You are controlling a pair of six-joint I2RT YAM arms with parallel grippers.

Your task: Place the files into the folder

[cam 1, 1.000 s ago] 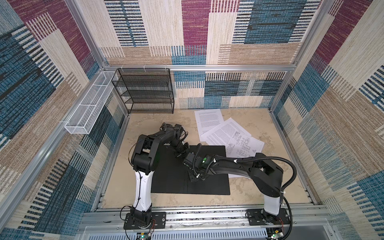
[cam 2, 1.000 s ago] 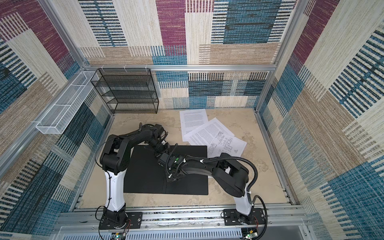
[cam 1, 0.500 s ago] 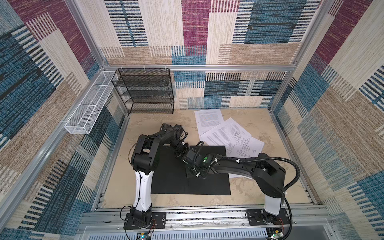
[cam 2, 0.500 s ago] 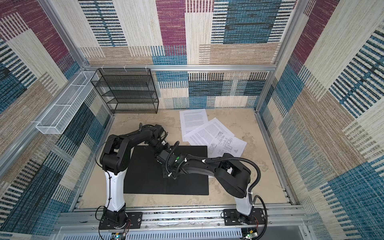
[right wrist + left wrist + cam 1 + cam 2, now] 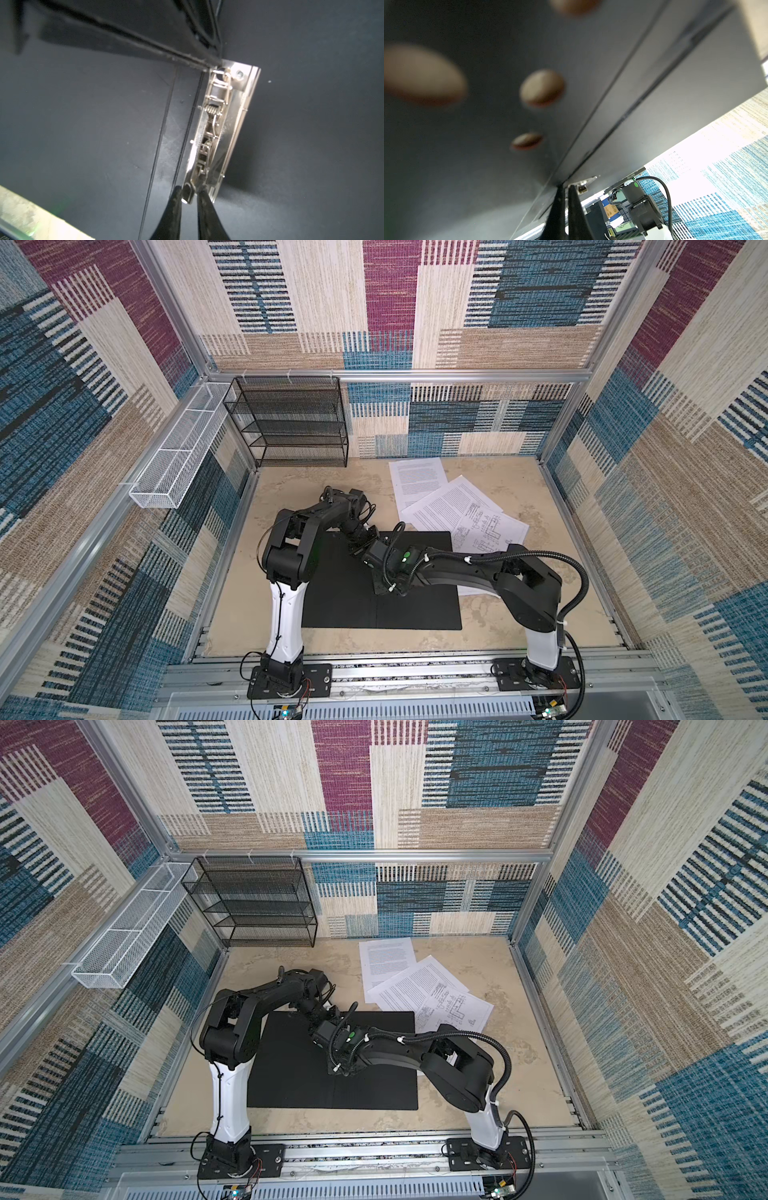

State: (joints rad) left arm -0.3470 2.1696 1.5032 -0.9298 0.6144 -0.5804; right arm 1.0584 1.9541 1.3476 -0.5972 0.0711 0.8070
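We see the folder [image 5: 345,601] lying open and flat, black inside up, at the near middle of the table [image 5: 365,475]. The files [image 5: 449,510], loose white sheets, fan out just far and right of it, one touching its far right corner. The left gripper [image 5: 564,187] is pressed together at the folder's crease. The right gripper [image 5: 188,195] is part open at the lever end of the metal clip [image 5: 216,128]. We judge the sheets light, floppy and slick; a free corner looks best to grasp.
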